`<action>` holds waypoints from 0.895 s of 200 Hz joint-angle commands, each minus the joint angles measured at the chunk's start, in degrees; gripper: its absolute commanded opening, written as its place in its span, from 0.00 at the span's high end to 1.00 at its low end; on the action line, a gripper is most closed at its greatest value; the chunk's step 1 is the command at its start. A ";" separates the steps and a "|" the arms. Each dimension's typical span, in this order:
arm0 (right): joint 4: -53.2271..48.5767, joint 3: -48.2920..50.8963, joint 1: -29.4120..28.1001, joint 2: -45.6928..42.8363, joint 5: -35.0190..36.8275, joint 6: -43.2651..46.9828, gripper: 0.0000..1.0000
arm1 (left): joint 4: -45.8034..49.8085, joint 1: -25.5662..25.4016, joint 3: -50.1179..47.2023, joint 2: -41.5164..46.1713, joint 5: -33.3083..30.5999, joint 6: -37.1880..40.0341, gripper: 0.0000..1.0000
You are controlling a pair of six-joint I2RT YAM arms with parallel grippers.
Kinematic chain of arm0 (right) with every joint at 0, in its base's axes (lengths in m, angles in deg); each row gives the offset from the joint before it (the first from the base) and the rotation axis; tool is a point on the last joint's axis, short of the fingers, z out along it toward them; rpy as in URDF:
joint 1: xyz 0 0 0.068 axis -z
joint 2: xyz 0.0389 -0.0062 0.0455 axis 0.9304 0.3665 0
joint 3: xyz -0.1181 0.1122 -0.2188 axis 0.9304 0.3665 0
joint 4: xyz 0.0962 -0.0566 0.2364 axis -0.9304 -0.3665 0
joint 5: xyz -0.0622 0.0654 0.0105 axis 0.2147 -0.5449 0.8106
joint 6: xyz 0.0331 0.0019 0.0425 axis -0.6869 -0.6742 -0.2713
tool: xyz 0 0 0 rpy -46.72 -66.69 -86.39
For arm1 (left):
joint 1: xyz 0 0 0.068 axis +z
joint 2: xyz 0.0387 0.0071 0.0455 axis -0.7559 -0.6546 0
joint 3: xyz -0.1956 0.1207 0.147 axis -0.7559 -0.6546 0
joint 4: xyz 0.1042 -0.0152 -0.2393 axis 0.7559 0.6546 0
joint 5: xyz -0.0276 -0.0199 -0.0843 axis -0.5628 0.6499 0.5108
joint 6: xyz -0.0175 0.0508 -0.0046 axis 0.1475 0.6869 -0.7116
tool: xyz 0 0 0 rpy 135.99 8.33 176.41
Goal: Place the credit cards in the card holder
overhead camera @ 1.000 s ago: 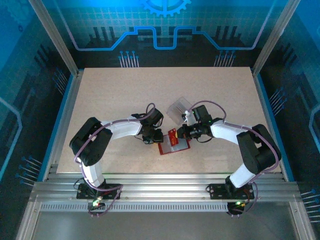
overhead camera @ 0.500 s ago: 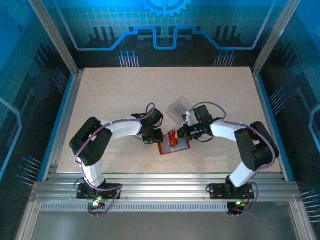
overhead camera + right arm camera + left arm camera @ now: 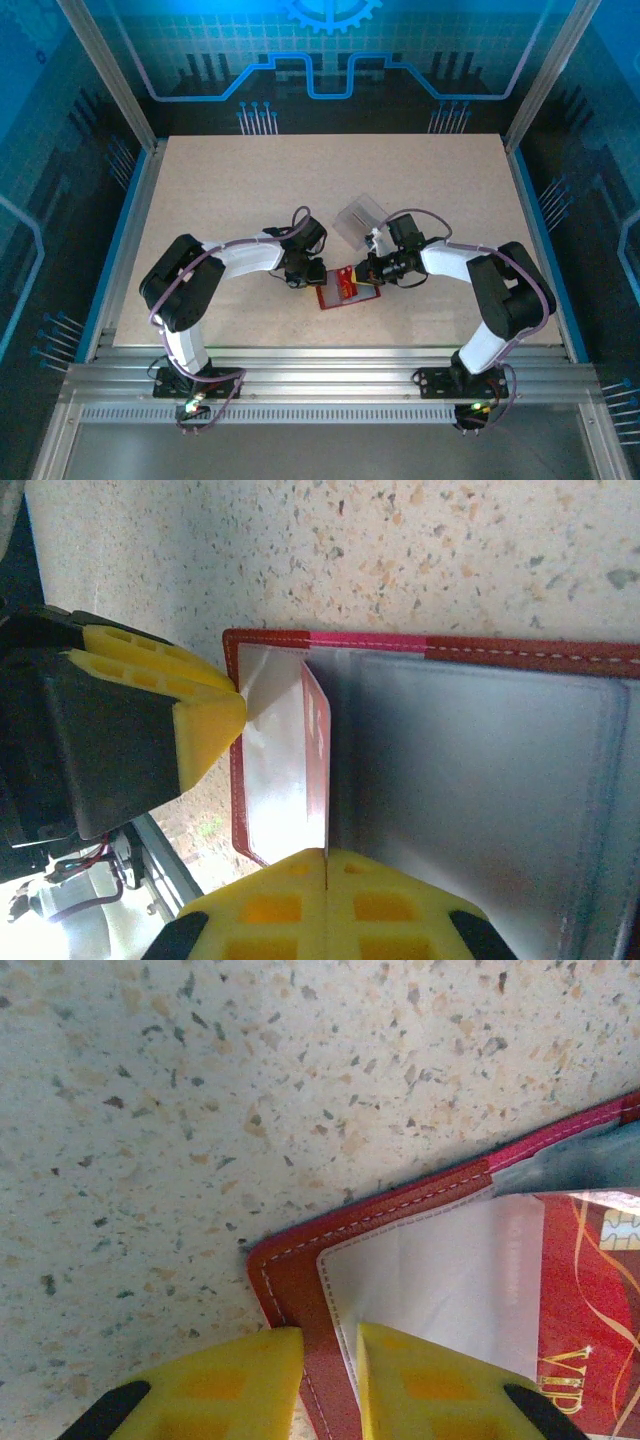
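The card holder lies open on the table: red leather with pale grey pockets. My left gripper is part open over its red border near a corner, one yellow finger on each side. My right gripper is shut on a red credit card with gold VIP lettering. The card stands on edge over the holder's pale left pocket, close to the left gripper's fingers. In the top view the two grippers meet over the holder, left gripper and right gripper.
A clear plastic box sits just behind the right gripper. Speckled tabletop stretches to the back and left. Metal frame posts and a blue rail edge the table.
My right gripper has moved a little to the front with the card, further over the open holder. The left gripper has held still on the holder's edge.
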 commanded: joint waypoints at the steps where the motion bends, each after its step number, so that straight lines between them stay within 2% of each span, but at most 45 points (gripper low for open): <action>1: -2.19 1.03 0.21 1.14 -0.75 1.17 1.00 | -1.02 -0.35 -1.56 -3.68 0.52 -1.27 0.75; 179: -0.87 -1.59 -5.99 4.58 4.16 -4.74 1.00 | -4.12 -0.69 -4.27 -3.48 1.85 -3.04 0.75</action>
